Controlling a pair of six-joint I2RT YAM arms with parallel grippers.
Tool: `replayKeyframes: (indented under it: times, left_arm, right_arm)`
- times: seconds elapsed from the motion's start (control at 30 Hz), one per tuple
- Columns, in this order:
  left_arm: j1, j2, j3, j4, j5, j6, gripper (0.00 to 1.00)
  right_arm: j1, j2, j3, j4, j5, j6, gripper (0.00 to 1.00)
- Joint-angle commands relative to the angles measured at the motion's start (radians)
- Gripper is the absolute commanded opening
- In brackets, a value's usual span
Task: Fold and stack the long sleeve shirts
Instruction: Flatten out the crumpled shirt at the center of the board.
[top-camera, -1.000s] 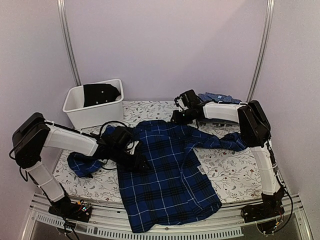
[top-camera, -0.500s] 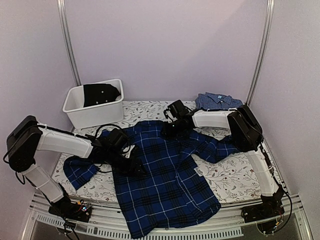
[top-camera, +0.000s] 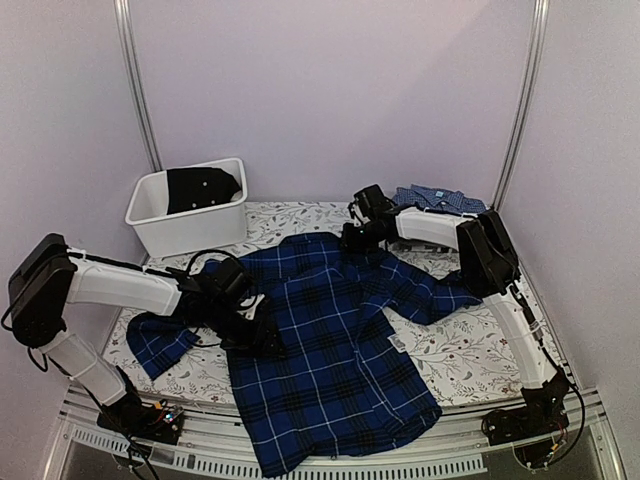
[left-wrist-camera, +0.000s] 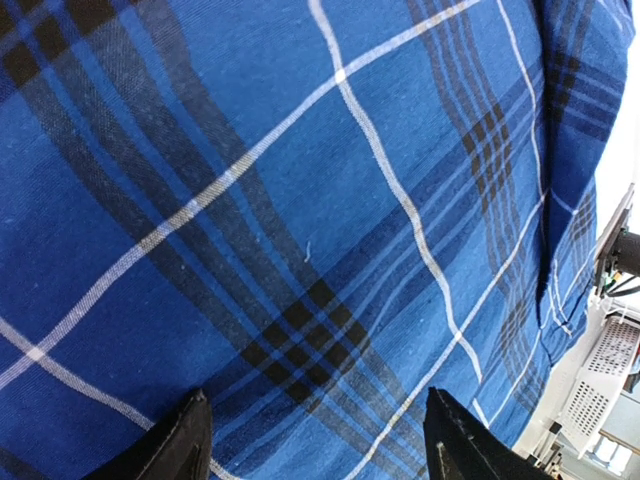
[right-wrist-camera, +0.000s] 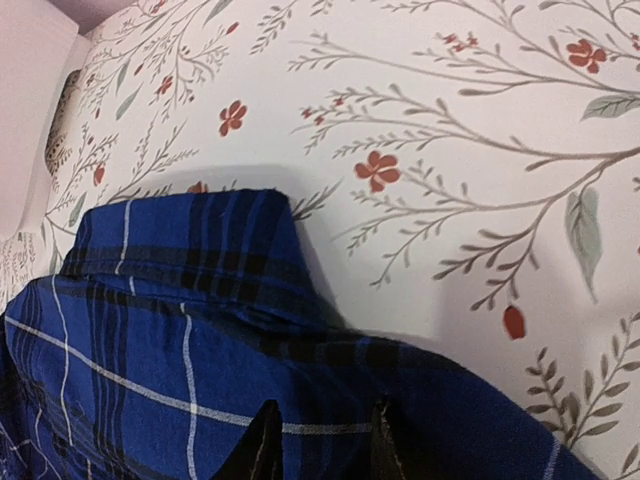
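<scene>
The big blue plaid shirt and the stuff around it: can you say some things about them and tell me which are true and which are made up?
1. The plaid shirt is folded up small. False: it lies spread out on the table.
2. The white bin has a dark thing in it. True.
3. The left claw is open over the plaid shirt. True.
4. The lighter blue shirt is inside the bin. False: it lies at the table's far right, behind the right arm.
5. The right claw is partly open at the plaid shirt's far edge. True.
</scene>
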Motion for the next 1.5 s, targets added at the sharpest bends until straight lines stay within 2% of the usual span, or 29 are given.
replayKeyframes:
  times: [0.0,0.2,0.37,0.53,0.73,0.97,1.2,1.3,1.47]
  left_arm:
    - [-0.014,-0.016,0.007,-0.035,-0.011,-0.002,0.73]
    - [-0.010,0.011,0.062,-0.042,-0.016,0.025,0.73]
    - [-0.002,0.017,0.083,-0.036,-0.018,0.033,0.72]
    - [0.005,0.022,0.088,-0.026,-0.015,0.039,0.73]
    - [0.022,0.029,0.105,-0.010,-0.007,0.045,0.73]
    - [0.036,0.043,0.143,-0.015,-0.008,0.059,0.73]
    - [0.039,0.048,0.147,-0.015,-0.004,0.063,0.73]
    - [0.040,0.048,0.136,-0.011,-0.007,0.060,0.73]
    - [0.041,0.051,0.107,0.002,-0.005,0.054,0.73]
  right_arm:
    - [-0.038,0.086,0.076,-0.086,0.016,0.011,0.31]
    - [-0.050,0.126,0.211,-0.078,-0.035,-0.068,0.33]
    - [-0.045,0.032,0.198,-0.089,-0.038,-0.115,0.41]
    - [-0.011,-0.120,0.078,-0.093,0.005,-0.140,0.42]
    - [0.042,-0.323,-0.198,-0.037,0.066,-0.121,0.43]
    - [0.054,-0.443,-0.449,-0.003,0.104,-0.036,0.41]
    - [0.054,-0.427,-0.512,0.002,0.123,-0.001,0.37]
    - [0.051,-0.413,-0.531,0.001,0.189,0.012,0.36]
    - [0.018,-0.373,-0.545,0.001,0.214,0.019,0.36]
